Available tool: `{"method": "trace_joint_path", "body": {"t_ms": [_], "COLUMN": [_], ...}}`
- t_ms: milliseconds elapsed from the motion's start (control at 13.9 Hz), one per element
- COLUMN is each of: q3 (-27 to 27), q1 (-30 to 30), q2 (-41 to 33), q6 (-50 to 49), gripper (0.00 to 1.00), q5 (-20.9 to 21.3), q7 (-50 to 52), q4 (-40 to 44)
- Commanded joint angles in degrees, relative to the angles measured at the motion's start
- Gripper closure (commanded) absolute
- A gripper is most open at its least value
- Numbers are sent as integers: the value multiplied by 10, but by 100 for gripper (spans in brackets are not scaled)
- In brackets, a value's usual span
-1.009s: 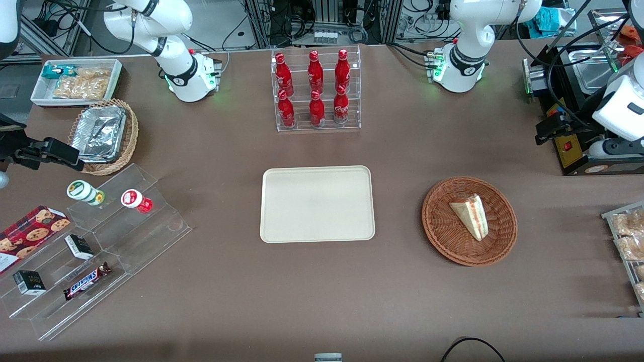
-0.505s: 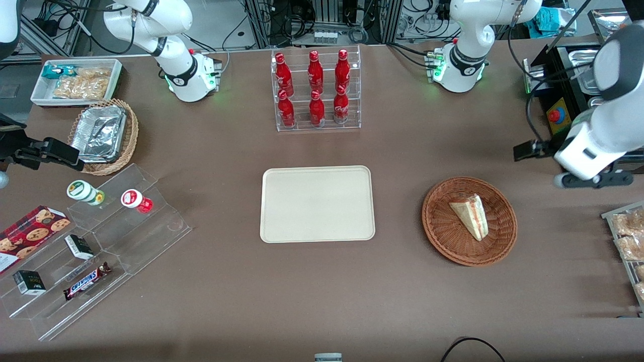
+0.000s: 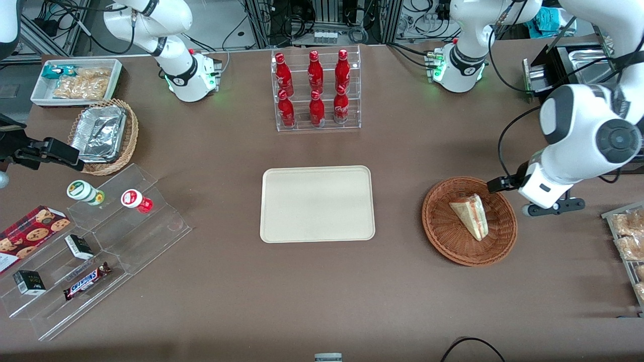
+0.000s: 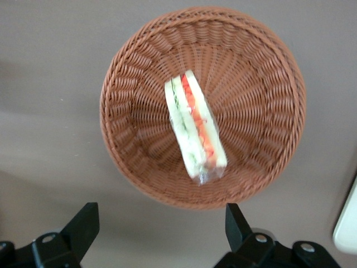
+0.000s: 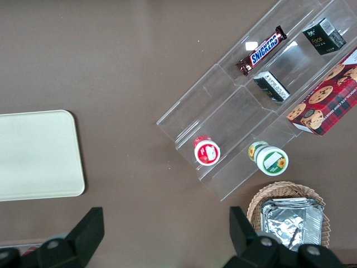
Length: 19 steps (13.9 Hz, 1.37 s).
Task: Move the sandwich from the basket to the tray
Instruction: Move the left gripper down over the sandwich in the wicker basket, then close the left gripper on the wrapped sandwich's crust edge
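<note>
The sandwich (image 3: 472,216), a triangular white-bread wedge with red and green filling, lies in the round reddish-brown wicker basket (image 3: 443,236). The cream-beige tray (image 3: 317,203) lies flat at the table's middle, empty, beside the basket toward the parked arm's end. My left gripper (image 3: 552,206) hangs above the table just outside the basket's rim, toward the working arm's end. In the left wrist view the gripper (image 4: 159,223) is open and empty, its fingers (image 4: 83,223) wide apart, short of the basket (image 4: 139,167) and the sandwich (image 4: 195,131). A corner of the tray (image 4: 347,223) shows there too.
A clear rack of red bottles (image 3: 316,90) stands farther from the front camera than the tray. A wire rack of bagged pale snacks (image 3: 629,241) sits at the working arm's table edge. Clear tiered shelves (image 3: 100,251) with snacks and a foil-filled wicker basket (image 3: 103,136) lie toward the parked arm's end.
My left arm has swung in from the table's edge toward the basket and come lower. The gripper now hangs beside the basket's rim. The sandwich, basket and tray have not moved.
</note>
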State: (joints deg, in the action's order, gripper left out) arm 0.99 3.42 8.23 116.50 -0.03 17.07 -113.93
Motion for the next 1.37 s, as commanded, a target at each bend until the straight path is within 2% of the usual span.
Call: {"method": "trace_joint_path", "body": {"t_ms": [0, 288, 793, 865, 937, 1009, 1081, 1153, 1297], "q3": [-3, -3, -4, -4, -5, -5, -5, -5, -5], "q1": [21, 42, 38, 38, 38, 38, 38, 38, 38], "q2": [-1, 39, 95, 101, 107, 108, 108, 108, 101], "q6": [81, 168, 208, 213, 214, 214, 214, 211, 207], "gripper": [0, 0, 1, 19, 44, 64, 80, 86, 89], "q5": [2, 2, 1, 0, -2, -5, -6, -6, -6], "q7": [95, 212, 216, 217, 218, 219, 219, 220, 227], "q4": [-51, -72, -71, -70, -68, -67, -67, -68, -63]}}
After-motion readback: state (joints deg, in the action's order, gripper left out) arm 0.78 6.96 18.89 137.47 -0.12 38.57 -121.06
